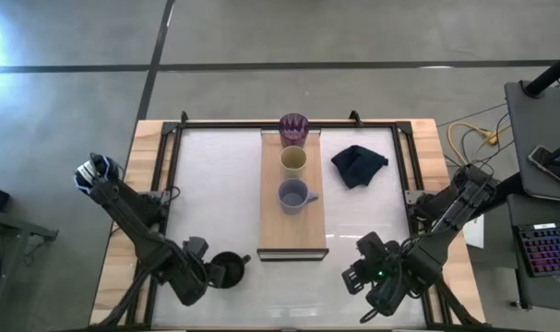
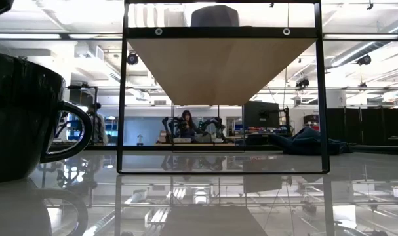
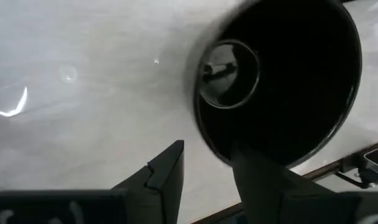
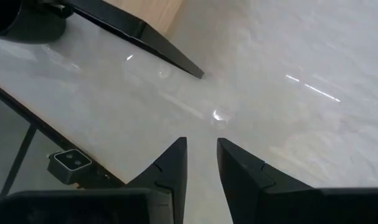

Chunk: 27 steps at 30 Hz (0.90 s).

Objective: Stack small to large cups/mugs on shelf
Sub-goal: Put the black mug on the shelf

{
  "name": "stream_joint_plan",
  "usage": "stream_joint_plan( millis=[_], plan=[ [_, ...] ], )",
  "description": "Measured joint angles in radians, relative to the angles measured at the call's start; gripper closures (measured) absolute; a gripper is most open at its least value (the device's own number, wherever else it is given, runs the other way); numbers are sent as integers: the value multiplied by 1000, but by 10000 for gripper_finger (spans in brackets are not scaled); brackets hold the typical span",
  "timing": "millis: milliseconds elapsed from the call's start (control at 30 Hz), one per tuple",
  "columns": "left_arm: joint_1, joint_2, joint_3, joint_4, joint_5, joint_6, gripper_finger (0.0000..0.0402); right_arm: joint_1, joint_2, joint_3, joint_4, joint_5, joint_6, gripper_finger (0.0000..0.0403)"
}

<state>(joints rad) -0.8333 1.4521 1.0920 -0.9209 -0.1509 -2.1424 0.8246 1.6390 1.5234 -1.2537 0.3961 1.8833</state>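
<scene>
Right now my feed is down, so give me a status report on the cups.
Left gripper open at black mug, on the table. Right gripper open, empty. Three cups on shelf. Cloth off to the side.

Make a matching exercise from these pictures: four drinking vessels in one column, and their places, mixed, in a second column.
Things:
1. tall translucent purple tumbler
2. small beige cup
3. lavender-blue handled mug
4. wide black handled mug

Places:
A. on the white tabletop, by the left gripper
B. at the far end of the light-wood board
C. middle of the three on the board
D. nearest of the three on the board

Pairs: 1-B, 2-C, 3-D, 4-A
</scene>
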Motion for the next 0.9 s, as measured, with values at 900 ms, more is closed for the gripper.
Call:
stream_joint_plan(
  millis=[900],
  plan=[
    [24, 97, -18, 21, -58, 31, 312, 0, -1, 0, 5, 9, 1, 321]
  ],
)
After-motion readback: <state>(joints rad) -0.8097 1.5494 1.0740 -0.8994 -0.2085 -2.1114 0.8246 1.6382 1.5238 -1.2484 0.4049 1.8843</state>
